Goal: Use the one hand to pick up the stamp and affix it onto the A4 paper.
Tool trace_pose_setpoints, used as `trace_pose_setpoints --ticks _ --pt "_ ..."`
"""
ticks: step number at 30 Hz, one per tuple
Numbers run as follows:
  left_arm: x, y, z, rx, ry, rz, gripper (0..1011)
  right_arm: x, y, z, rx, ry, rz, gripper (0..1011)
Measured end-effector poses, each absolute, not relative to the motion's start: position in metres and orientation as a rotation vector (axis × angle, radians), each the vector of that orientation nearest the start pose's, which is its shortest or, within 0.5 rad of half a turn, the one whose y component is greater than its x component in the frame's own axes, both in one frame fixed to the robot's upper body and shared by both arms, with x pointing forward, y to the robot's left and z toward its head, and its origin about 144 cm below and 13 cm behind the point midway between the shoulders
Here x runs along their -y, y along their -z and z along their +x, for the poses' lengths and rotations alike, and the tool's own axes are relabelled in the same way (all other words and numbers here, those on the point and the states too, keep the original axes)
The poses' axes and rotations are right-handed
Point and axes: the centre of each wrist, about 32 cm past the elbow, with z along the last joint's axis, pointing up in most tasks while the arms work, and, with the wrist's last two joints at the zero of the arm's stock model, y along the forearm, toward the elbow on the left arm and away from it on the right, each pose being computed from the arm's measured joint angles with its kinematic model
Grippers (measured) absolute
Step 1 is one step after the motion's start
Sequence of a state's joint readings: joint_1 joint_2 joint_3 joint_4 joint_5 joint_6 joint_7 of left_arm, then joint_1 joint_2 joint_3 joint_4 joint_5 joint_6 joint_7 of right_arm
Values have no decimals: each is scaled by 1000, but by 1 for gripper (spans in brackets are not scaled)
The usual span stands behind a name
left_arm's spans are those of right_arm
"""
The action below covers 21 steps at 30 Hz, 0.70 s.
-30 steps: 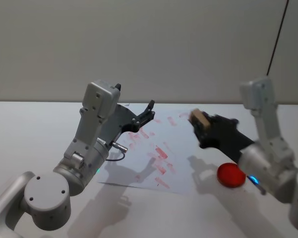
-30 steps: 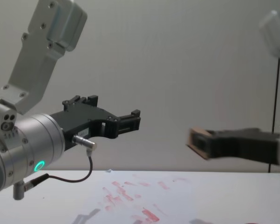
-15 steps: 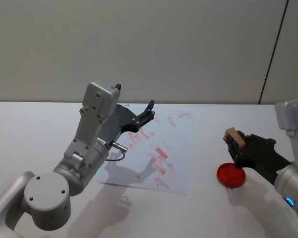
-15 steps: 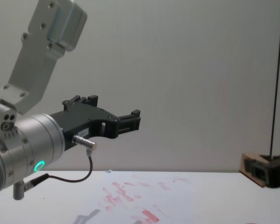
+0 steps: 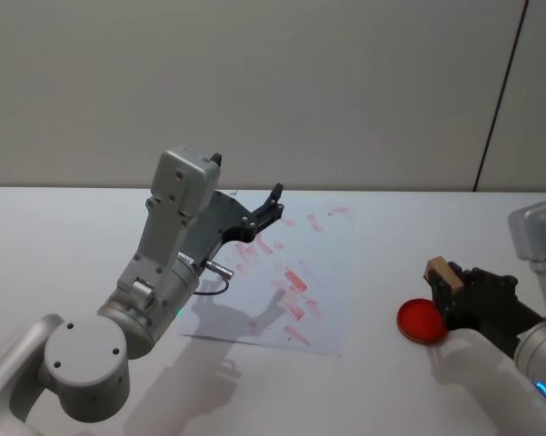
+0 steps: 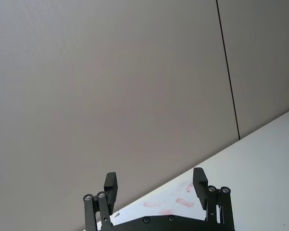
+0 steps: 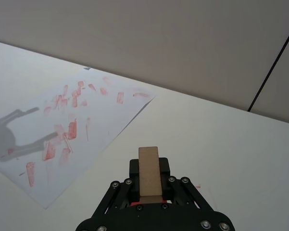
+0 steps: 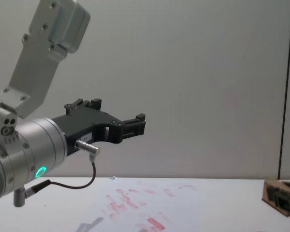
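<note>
White tabletop (image 5: 64,227) before a plain grey wall, with a dark vertical seam in the wall at the right. Near the middle of the table lies the A4 paper (image 5: 332,272), flat, its far half covered with scattered red and pink rectangular imprints; the shadow of an arm falls across its near left part. To the right of the sheet, and apart from it, sits a round red ink pad (image 5: 421,322). The right gripper (image 5: 447,289), black, on a grey wrist with a bluish light, is low over the table at the right, just beside and partly above the ink pad. Its fingers are clamped on the stamp (image 5: 440,273), a small light-brown wooden block that stands out from the fingertips toward the paper; in the right wrist view the block (image 7: 149,171) shows held upright between the two black fingers, with a sliver of red below it and the printed sheet (image 7: 101,130) lying farther off. In the chest view the stamp (image 8: 271,192) enters at the lower right edge, close above the table. The left gripper (image 5: 271,205), on the arm with the green ring and looped black cable, is raised above the far left part of the paper with its fingers (image 6: 111,183) spread apart and nothing between them.
</note>
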<state>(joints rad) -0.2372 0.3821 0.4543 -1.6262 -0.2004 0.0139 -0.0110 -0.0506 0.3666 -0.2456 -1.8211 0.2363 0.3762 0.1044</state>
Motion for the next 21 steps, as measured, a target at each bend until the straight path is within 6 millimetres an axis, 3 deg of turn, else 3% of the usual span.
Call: trace_pose_setpoints --ticks 21 --pt "-198 -1204 492 268 -1124 61 1002 225 -1170 442 -114 1152 -364 220"
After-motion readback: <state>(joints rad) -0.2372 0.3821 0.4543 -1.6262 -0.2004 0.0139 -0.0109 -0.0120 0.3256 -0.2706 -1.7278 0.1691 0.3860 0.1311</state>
